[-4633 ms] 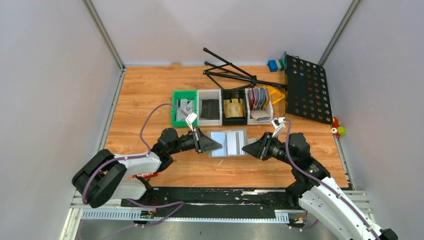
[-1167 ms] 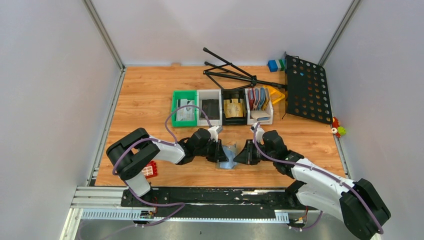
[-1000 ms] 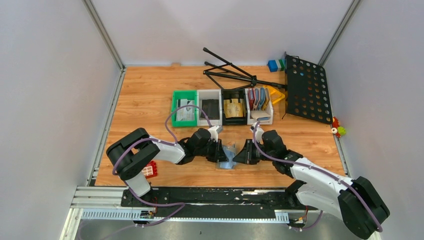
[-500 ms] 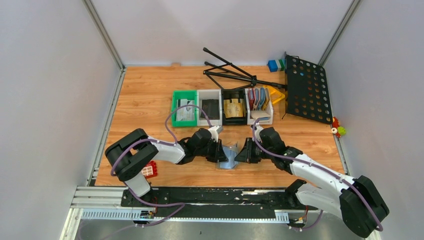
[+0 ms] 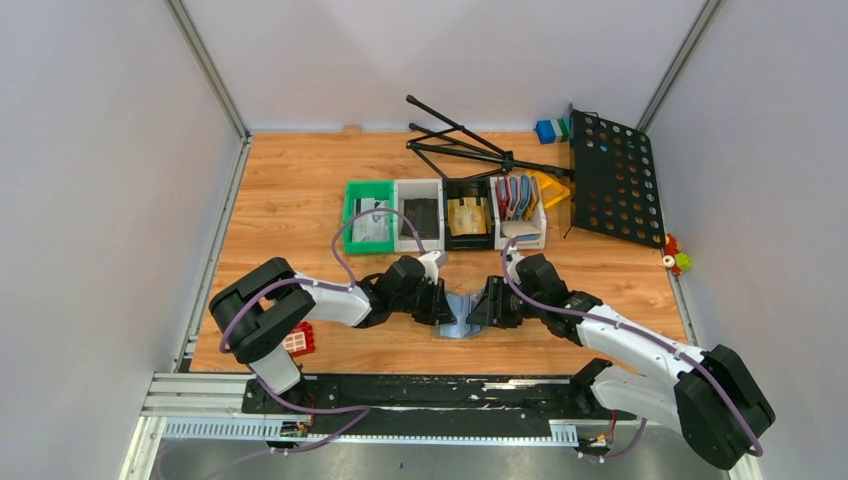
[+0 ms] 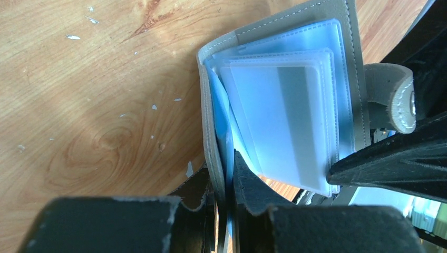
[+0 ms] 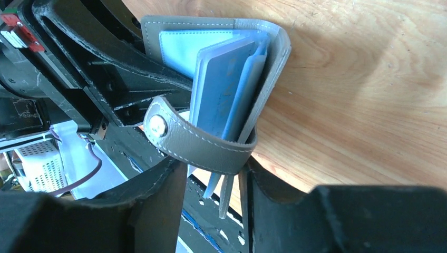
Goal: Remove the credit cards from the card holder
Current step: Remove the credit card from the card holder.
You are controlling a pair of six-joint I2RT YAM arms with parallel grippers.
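Observation:
The grey-blue card holder (image 5: 460, 309) stands half folded on its edge between both grippers, near the table's front middle. My left gripper (image 5: 444, 304) is shut on the holder's cover and one sleeve (image 6: 217, 132), with its jaws (image 6: 226, 164) pinching them. A whitish credit card with a grey stripe (image 6: 287, 121) sits inside a clear sleeve. My right gripper (image 5: 479, 308) is open, its jaws (image 7: 213, 169) standing apart around the holder's snap strap (image 7: 200, 141) and lower edges. Pale blue sleeves (image 7: 224, 87) fan out of the holder (image 7: 274, 58).
Behind stand a green bin (image 5: 351, 215), a white bin (image 5: 419, 184), a black bin (image 5: 468, 184) and a white bin with red and blue holders (image 5: 518, 197). A black perforated music stand (image 5: 612, 175) lies at the back right. A red block (image 5: 298, 341) lies by the left arm.
The right gripper's jaws have opened off the holder and that arm edged left. The left gripper's hold is unchanged. Several seconds ago the holder lay open flat on the table.

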